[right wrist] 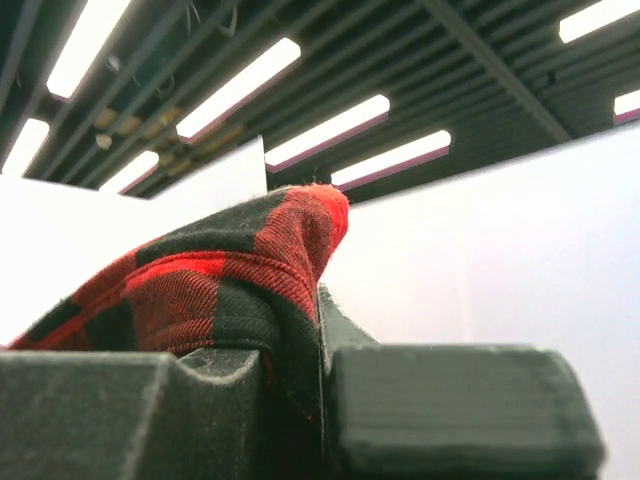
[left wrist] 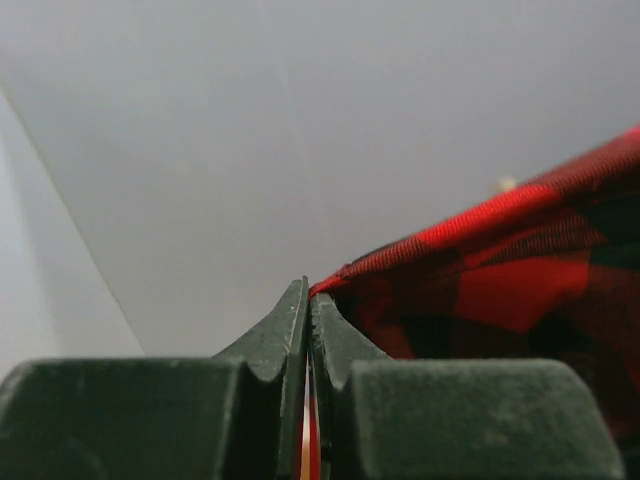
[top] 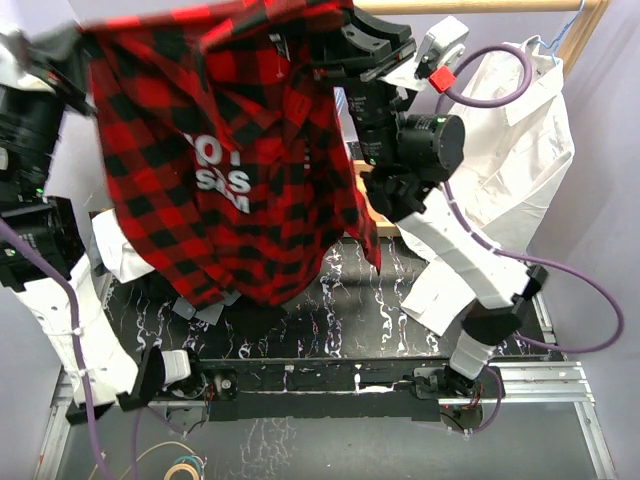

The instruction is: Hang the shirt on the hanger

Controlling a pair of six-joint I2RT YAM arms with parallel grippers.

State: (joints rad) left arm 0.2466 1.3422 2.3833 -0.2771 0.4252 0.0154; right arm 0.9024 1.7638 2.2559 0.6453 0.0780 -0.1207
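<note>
Shirt (top: pixel 230 150) aloft — left arm (top: pixel 75 320), right arm (top: pixel 455 250) raised, jaws clamped

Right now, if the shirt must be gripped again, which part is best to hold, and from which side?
Probably the upper edge of the shirt, coming from above: it is stretched between the left gripper and right gripper, while the hem hangs loose.

1. I count one checked shirt (top: pixel 230 150).
2. I count one white shirt (top: pixel 520 150), right of the checked shirt.
3. One blue hanger (top: pixel 550 43), up and right of it.
4. Two arms flank it: left arm (top: pixel 60 300), right arm (top: pixel 450 240).
5. One wooden rail (top: pixel 480 6), beside its top.
6. I can't count the white cloths below it.
</note>
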